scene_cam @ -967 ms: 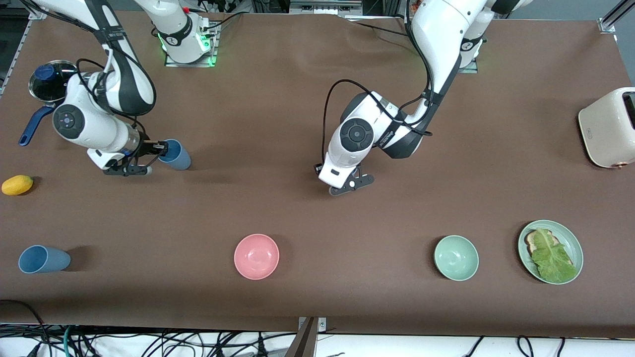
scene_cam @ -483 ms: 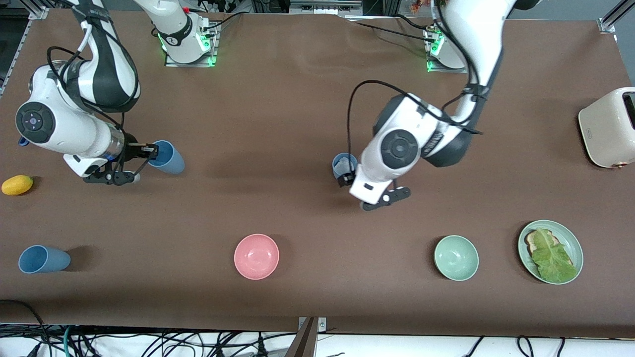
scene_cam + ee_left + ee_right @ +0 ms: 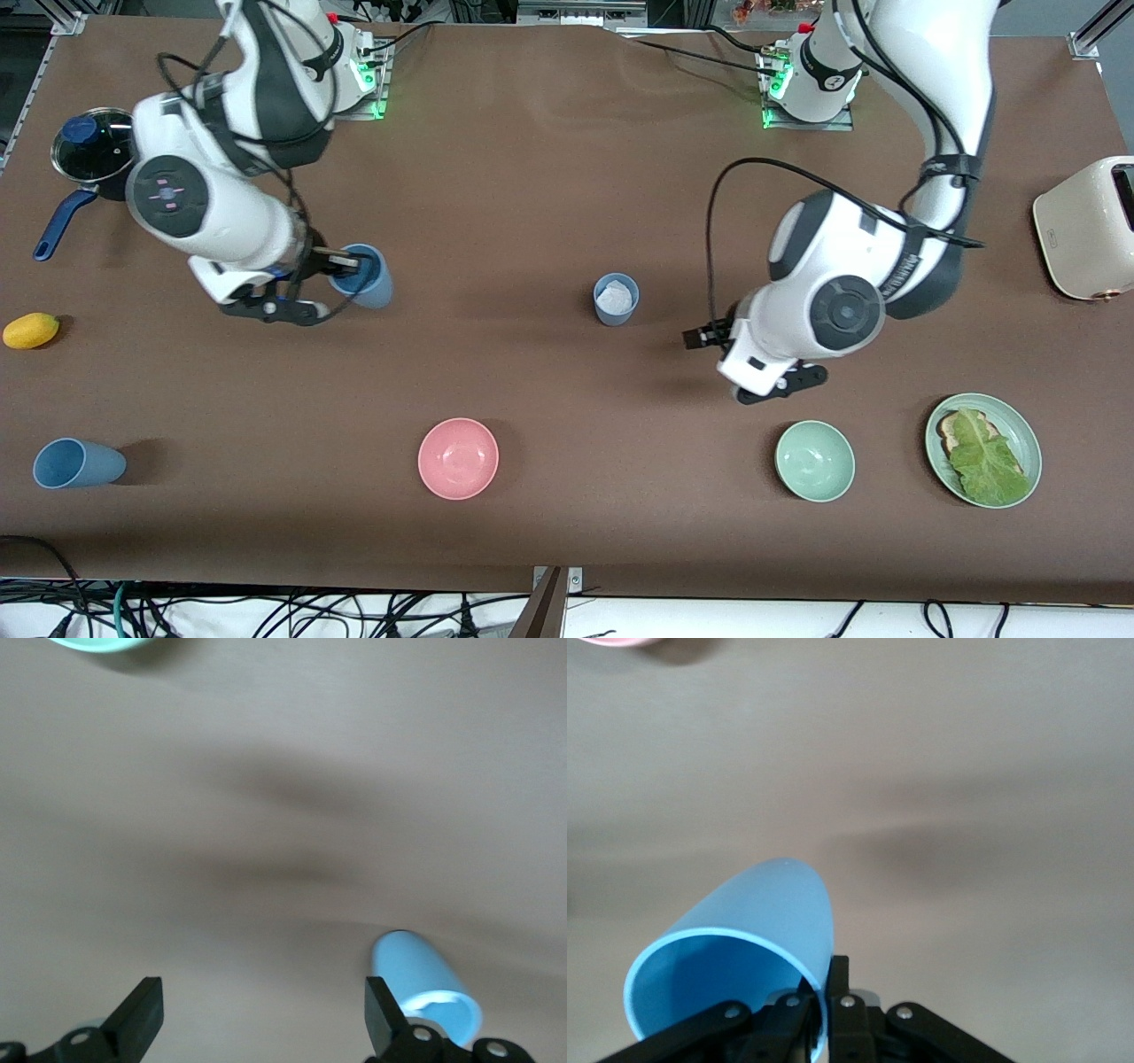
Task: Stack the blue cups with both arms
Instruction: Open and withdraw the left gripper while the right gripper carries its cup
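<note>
A light-blue cup (image 3: 616, 299) with something white inside stands upright in the middle of the table. My left gripper (image 3: 742, 359) is open and empty, beside this cup toward the left arm's end. In the left wrist view the gripper (image 3: 261, 1001) is spread wide, with the cup (image 3: 425, 983) next to one finger. My right gripper (image 3: 341, 266) is shut on the rim of a second blue cup (image 3: 363, 276) and holds it tilted over the table; the right wrist view shows the gripper (image 3: 824, 979) and the cup (image 3: 753, 921). A third blue cup (image 3: 78, 462) sits near the front edge at the right arm's end.
A pink bowl (image 3: 458, 458) and a green bowl (image 3: 815, 461) sit near the front edge. A green plate (image 3: 1026, 434) holds toast and lettuce. A cream toaster (image 3: 1085, 226) stands at the left arm's end. A lidded pot (image 3: 84, 146) and a yellow fruit (image 3: 31, 330) are at the right arm's end.
My left gripper let go of the middle cup and moved away toward the left arm's end. My right gripper carried its cup toward the middle of the table.
</note>
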Tool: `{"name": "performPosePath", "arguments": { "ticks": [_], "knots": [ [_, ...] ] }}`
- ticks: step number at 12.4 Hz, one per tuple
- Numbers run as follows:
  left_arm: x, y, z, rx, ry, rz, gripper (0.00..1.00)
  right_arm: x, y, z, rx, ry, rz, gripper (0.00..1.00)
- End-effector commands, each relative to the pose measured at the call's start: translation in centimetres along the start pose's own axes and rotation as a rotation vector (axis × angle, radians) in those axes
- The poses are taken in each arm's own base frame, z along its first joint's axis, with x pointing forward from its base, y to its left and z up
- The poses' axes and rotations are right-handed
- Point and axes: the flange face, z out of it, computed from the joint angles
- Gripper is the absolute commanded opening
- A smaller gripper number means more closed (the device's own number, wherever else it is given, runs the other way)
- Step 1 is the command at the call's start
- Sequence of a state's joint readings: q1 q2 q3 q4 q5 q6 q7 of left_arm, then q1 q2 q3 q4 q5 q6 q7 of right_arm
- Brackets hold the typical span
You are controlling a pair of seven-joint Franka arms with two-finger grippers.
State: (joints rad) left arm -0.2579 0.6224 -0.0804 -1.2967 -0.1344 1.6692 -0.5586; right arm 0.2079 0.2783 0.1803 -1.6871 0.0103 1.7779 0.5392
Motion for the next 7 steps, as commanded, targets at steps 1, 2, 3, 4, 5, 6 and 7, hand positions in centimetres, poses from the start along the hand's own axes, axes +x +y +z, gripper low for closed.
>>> {"name": "performPosePath", "arguments": {
  "ticks": [1, 2, 3, 4, 5, 6, 7],
  "knots": [
    [2.6, -6.9, -2.1, -0.029, -0.029, 0.069, 1.0, -0.6, -6.2, -0.1, 0.01, -0.01, 0.102, 0.0],
    [4.0, -10.3, -2.6, -0.04, -0.036, 0.103, 1.0, -1.6, -8.9, -0.5, 0.026, -0.005, 0.125, 0.0],
    [5.1, -13.6, -3.4, -0.042, -0.027, 0.112, 1.0, -3.0, -11.9, -0.7, 0.05, -0.012, 0.155, 0.0],
    [6.2, -17.2, -4.3, -0.008, -0.001, 0.103, 1.0, -4.5, -14.6, -1.3, 0.074, -0.012, 0.186, 0.0],
    [6.8, -19.5, -4.8, 0.027, 0.015, 0.118, 1.0, -6.3, -17.5, -2.0, 0.092, -0.004, 0.218, 0.0],
    [7.3, -21.7, -5.1, 0.025, 0.019, 0.132, 1.0, -7.9, -20.4, -2.0, 0.108, 0.005, 0.256, 0.0],
    [7.6, -23.6, -5.7, 0.018, 0.024, 0.144, 1.0, -9.2, -23.1, -1.3, 0.116, 0.005, 0.302, 0.0]
  ]
}}
